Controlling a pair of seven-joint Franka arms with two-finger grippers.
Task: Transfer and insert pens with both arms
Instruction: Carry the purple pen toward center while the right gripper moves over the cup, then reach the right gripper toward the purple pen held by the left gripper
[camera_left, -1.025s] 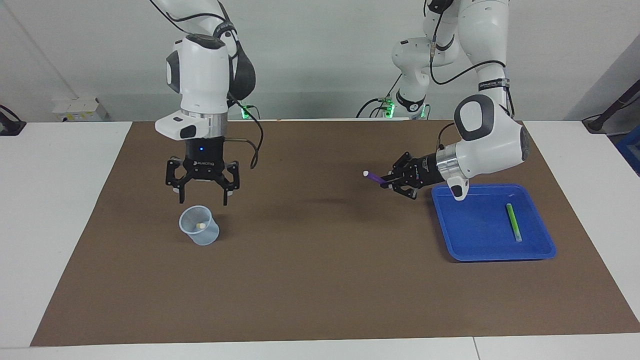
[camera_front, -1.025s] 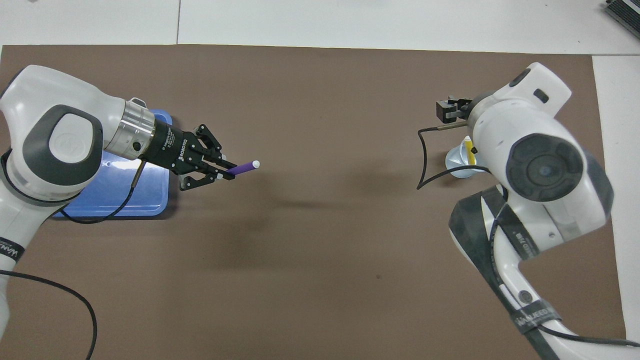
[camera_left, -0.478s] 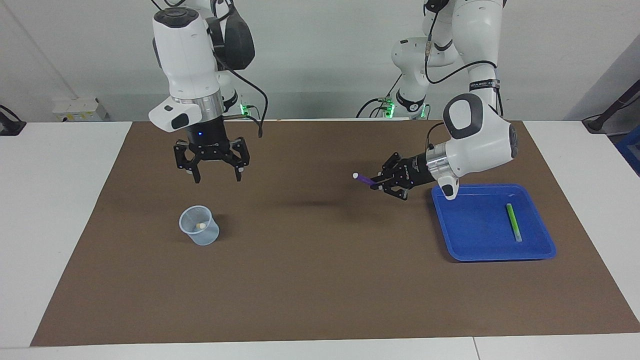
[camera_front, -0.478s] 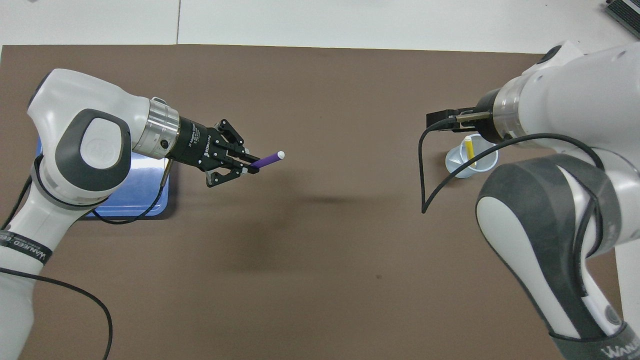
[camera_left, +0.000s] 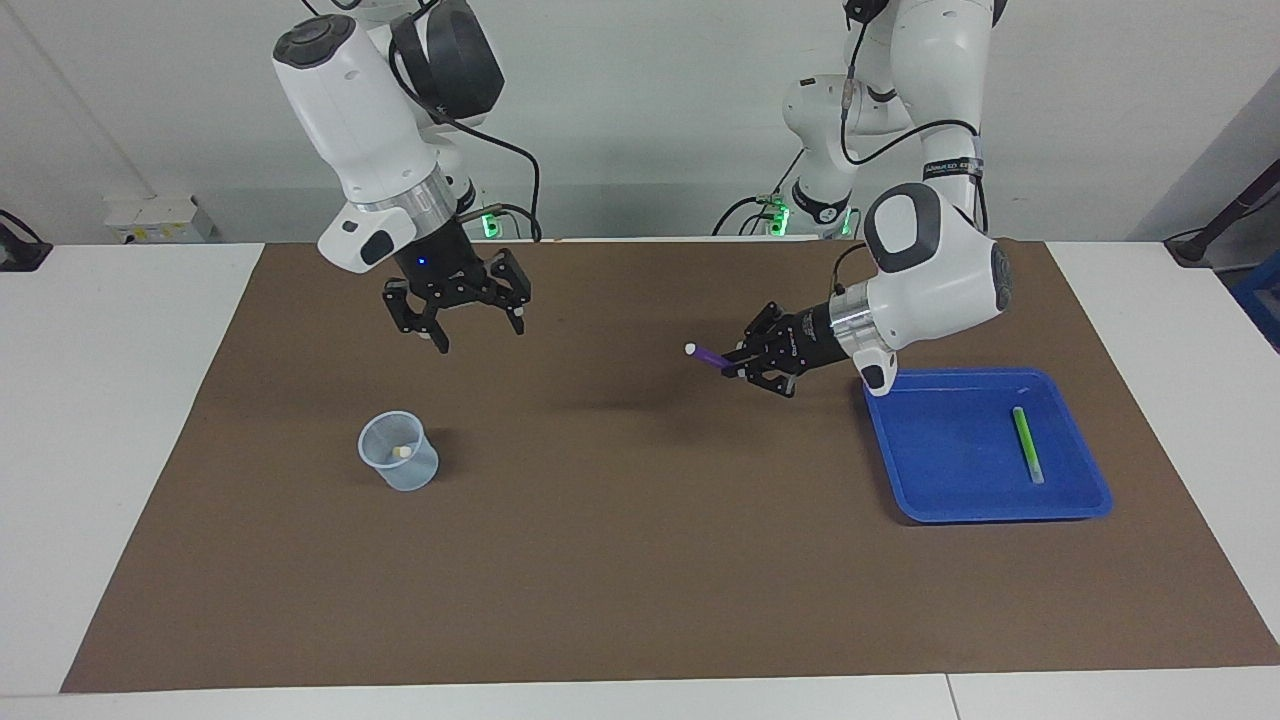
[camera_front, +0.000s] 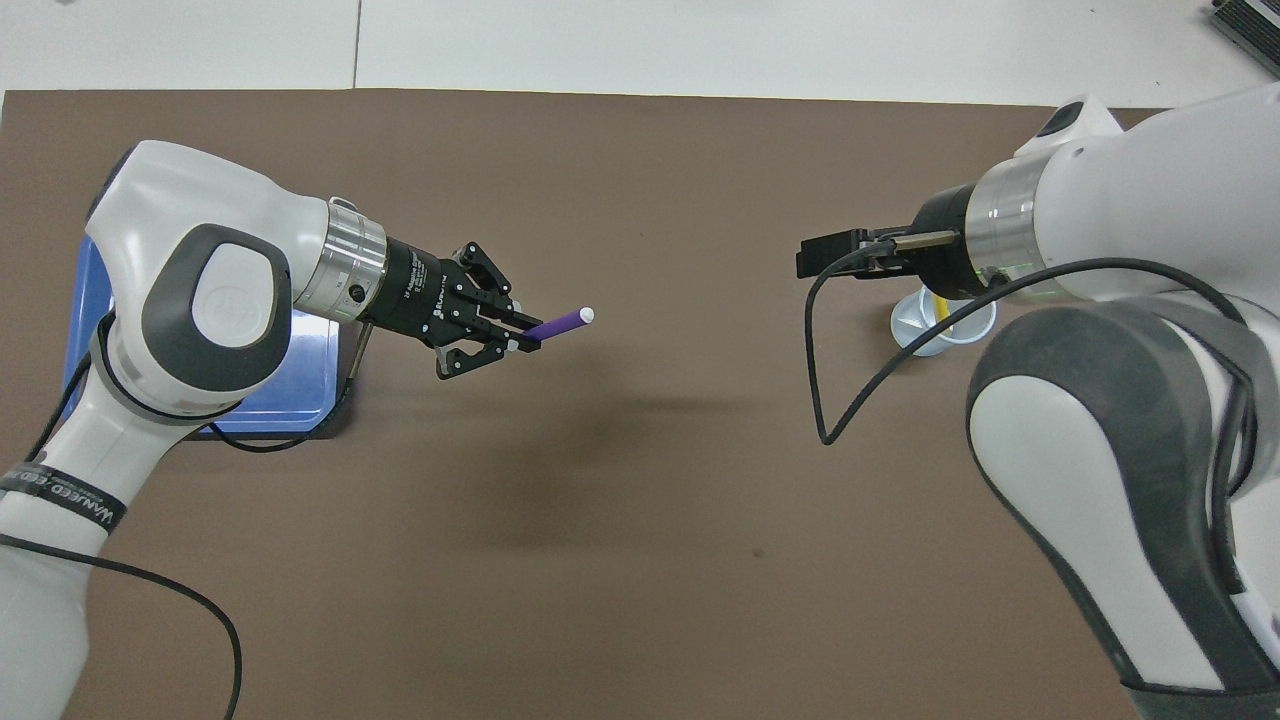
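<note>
Two arms up over brown mat (camera_left: 640, 560). Left gripper (camera_left: 738, 366) in the air over bare mat, just off the blue tray (camera_left: 940, 500), toward the middle of the table. Fingers pinched tight on purple pen (camera_left: 712, 357). Pen sticking out sideways from the fingertips, whitish end pointing toward the right arm's end of the table. Same pen and grip clear from overhead too: purple pen (camera_front: 556, 324) in left gripper (camera_front: 512, 336).

Right gripper (camera_left: 480, 333) also in the air, tilted, fingers spread wide apart, nothing in them. Hanging over bare mat, not over the cup (camera_left: 398, 450). Mostly in view from overhead at the end of its own arm.

One clear cup standing on the mat toward the right arm's end. Yellow pen (camera_front: 938, 304) inside it, leaning on the wall, only a bit of yellow showing from overhead. Whitish pen end poking up inside the cup in the facing view.

One green pen (camera_left: 1026, 444) lying flat in the tray, near the tray's edge toward the left arm's end of the table. Nothing touching it. Tray flat on the mat, partly hidden by the left arm from overhead.
</note>
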